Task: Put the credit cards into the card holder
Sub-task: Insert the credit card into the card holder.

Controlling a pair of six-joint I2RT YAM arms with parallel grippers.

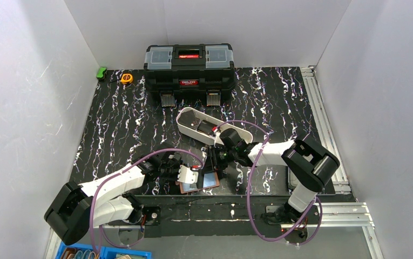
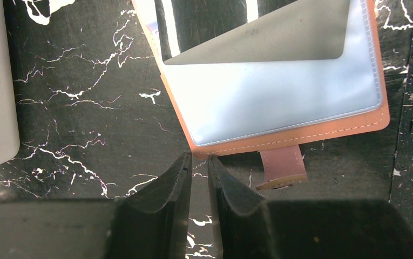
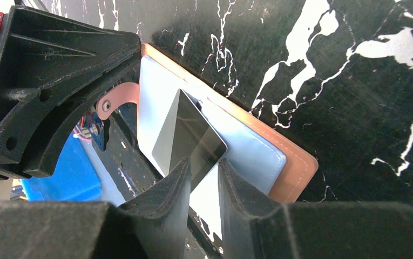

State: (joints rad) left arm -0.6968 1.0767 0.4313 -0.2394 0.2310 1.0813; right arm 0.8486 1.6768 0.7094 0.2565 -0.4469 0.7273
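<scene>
Black veined table [image 1: 139,118], white walls [image 1: 31,81] (toolbox [image 1: 189,67] behind). Left gripper [image 2: 198,158] narrow, empty; right gripper [image 3: 204,162] astride a card [image 3: 193,135], grip unclear.

My worktop [image 2: 85,108] is black with white marble veins; the card holder [image 2: 279,91] I face is tan-pink edged, pale blue inside, stitched white.

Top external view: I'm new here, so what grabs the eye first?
The black toolbox at the back of the table stands out. Near the front, the left gripper and right gripper meet at the open tan card holder, a grey card tilted over its pale pocket.
</scene>
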